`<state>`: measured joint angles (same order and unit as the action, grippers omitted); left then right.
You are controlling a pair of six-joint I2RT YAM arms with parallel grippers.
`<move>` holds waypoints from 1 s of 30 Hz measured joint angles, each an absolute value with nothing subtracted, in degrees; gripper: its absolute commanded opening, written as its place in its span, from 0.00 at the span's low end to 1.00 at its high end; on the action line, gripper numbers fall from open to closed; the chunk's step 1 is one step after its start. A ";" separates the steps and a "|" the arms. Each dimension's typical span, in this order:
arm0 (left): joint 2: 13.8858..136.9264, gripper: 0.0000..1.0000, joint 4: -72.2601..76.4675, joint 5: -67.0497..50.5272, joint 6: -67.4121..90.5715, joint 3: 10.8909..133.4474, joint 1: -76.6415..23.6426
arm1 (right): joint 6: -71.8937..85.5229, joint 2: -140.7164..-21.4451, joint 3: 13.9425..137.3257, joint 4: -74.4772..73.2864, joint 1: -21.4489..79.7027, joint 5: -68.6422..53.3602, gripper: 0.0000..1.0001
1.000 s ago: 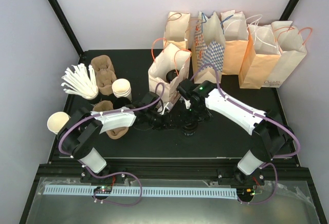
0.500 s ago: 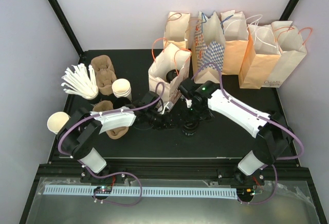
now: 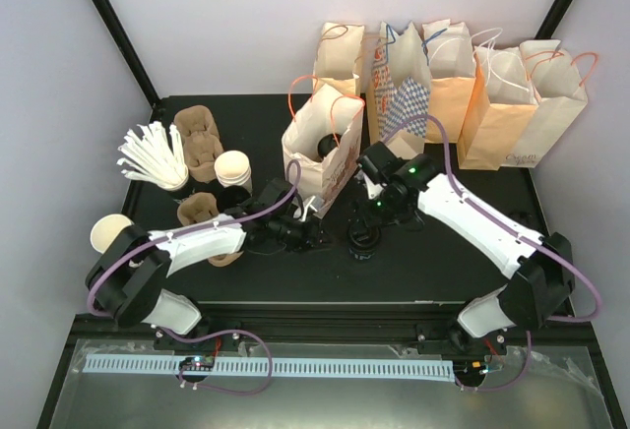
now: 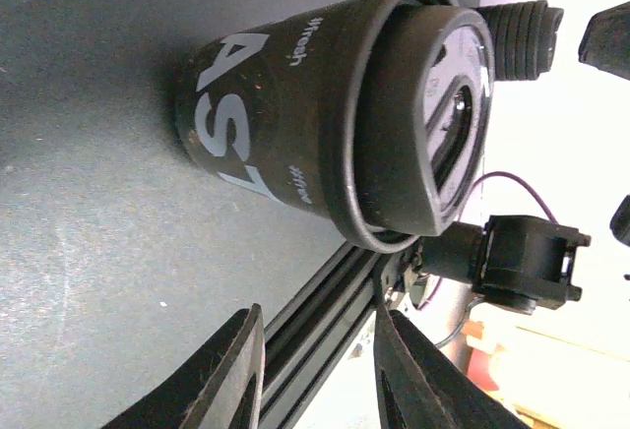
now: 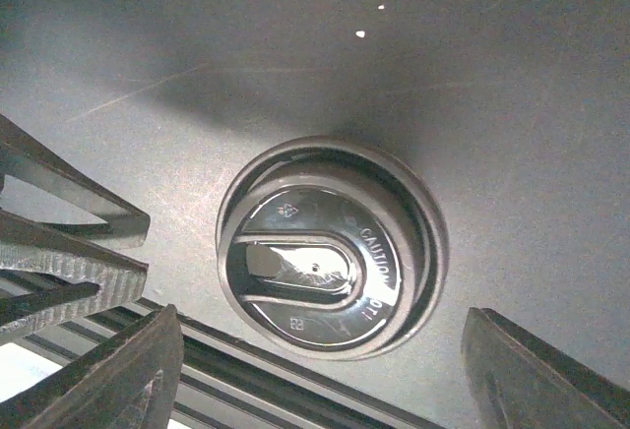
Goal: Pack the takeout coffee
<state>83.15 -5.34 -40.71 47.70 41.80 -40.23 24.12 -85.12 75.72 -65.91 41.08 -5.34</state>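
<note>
The takeout coffee is a dark cup with white lettering and a black lid, standing upright on the black table. In the left wrist view the takeout coffee fills the upper frame, and my left gripper is open just short of it with nothing between its fingers. From above, my left gripper sits to the cup's left. My right gripper hovers over the cup, jaws wide. The right wrist view looks down on the lid, with the right gripper open on either side of it, not touching.
An open paper bag with something dark inside stands just behind the cup. Several more bags line the back. At the left are straws, pulp carriers, stacked cream cups and a lone cup.
My right gripper has risen a little over the cup. The left arm has stretched toward the cup. The open bag has shifted slightly left.
</note>
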 measured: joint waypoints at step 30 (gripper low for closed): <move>87.00 0.27 17.65 -37.06 69.67 35.46 -43.59 | 24.25 -74.65 55.94 -50.50 23.05 -29.39 0.35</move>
<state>87.00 17.65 -37.06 69.67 35.46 -43.59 24.25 -74.65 55.94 -50.50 23.05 -29.39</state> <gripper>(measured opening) 0.275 0.359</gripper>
